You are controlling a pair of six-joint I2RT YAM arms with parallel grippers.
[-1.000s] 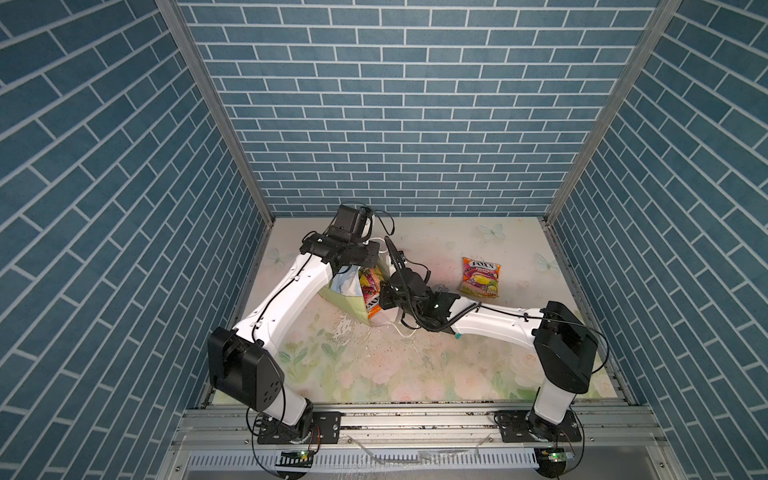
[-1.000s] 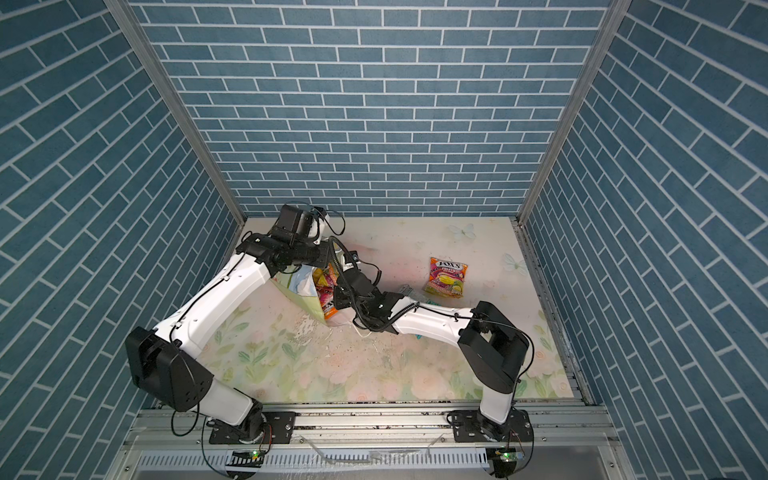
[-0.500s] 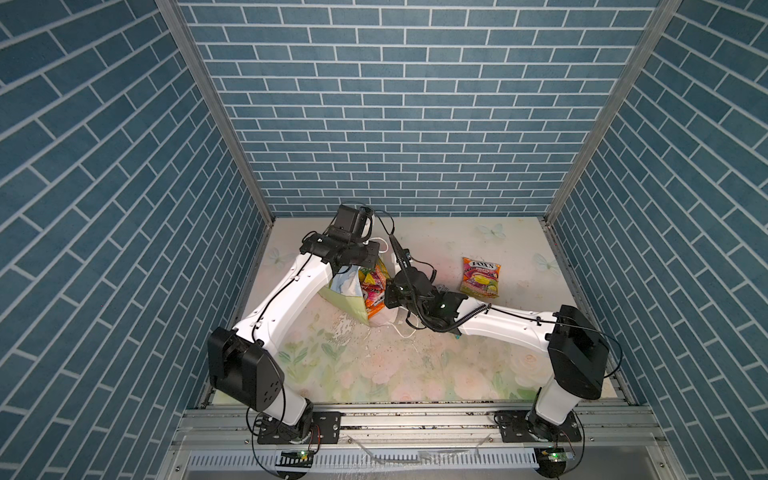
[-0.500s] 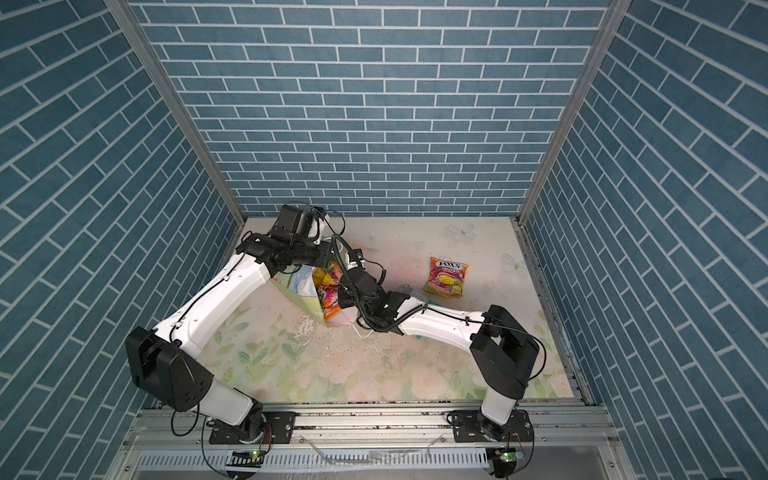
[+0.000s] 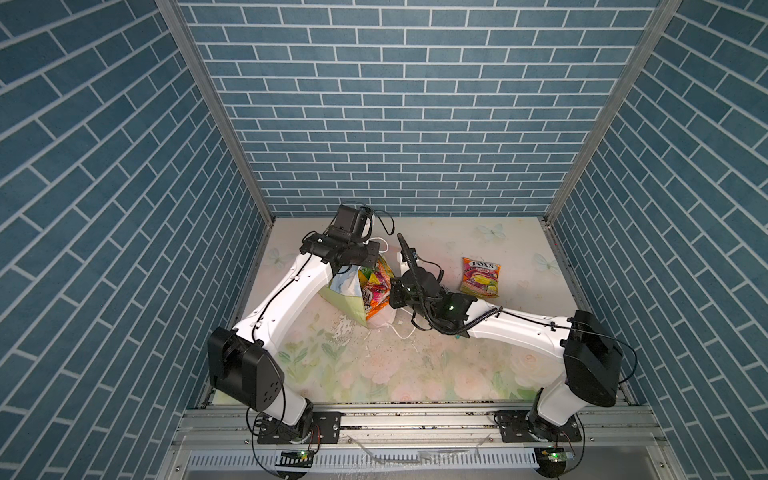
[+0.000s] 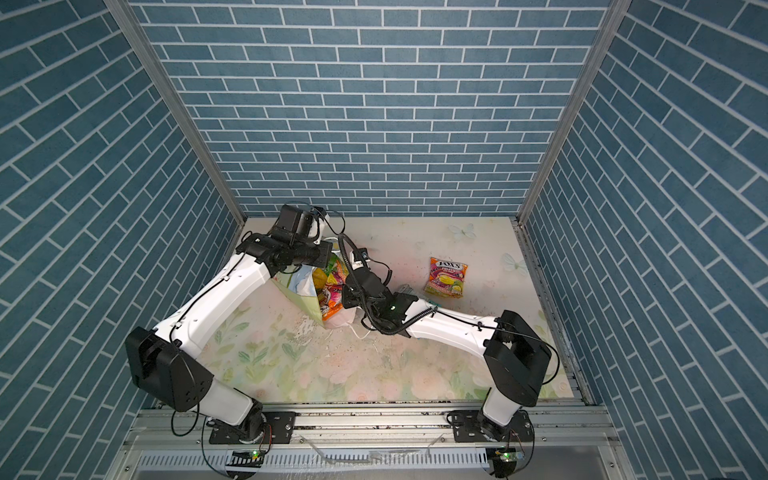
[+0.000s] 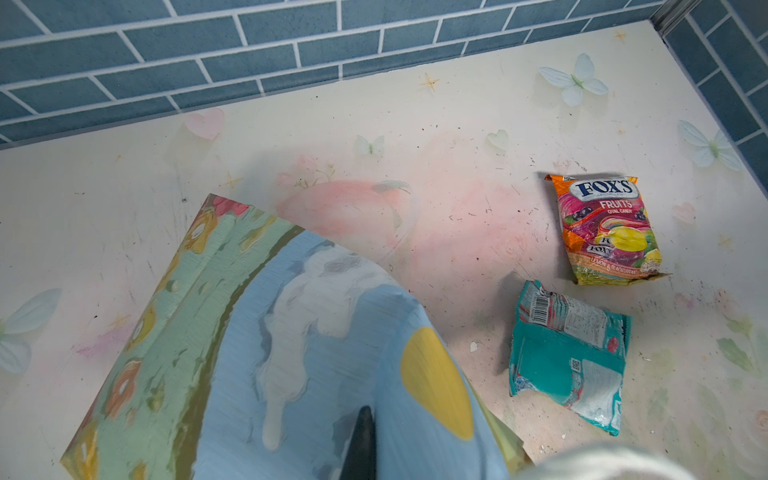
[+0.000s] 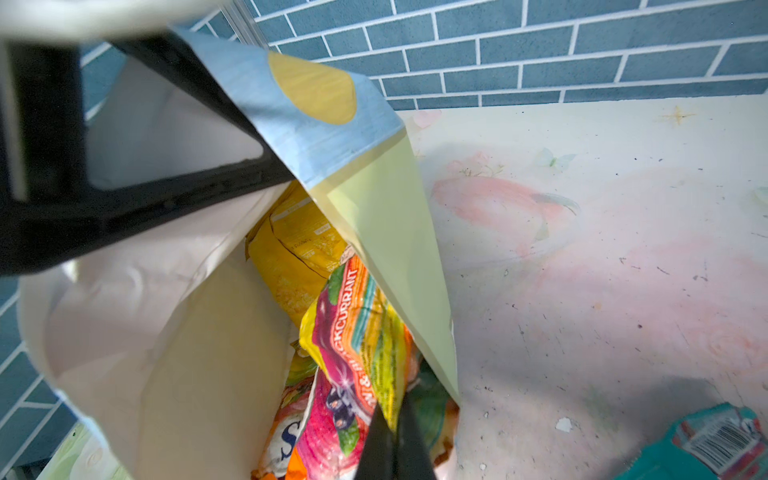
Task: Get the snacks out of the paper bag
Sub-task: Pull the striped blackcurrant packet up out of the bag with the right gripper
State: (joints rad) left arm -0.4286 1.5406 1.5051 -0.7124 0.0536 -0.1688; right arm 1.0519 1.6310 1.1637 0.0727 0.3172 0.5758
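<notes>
Just inside the paper bag, the right gripper, fingers pinching a fruit-print packet, has eased toward 3 o'clock while the left gripper clamps the bag wall: extraction seemingly begun.

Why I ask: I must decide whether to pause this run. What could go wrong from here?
1. The right gripper has its jaws shut on just an edge of the multicolour fruit-print plastic packet; the crinkly film may slip out during the pull.
2. The left gripper holds the tilted, sky-printed paper bag by one thin wall; a tug could tear it or yank it free.
3. The yellow plastic packet lies against the pinched one and might get dragged along.
</notes>
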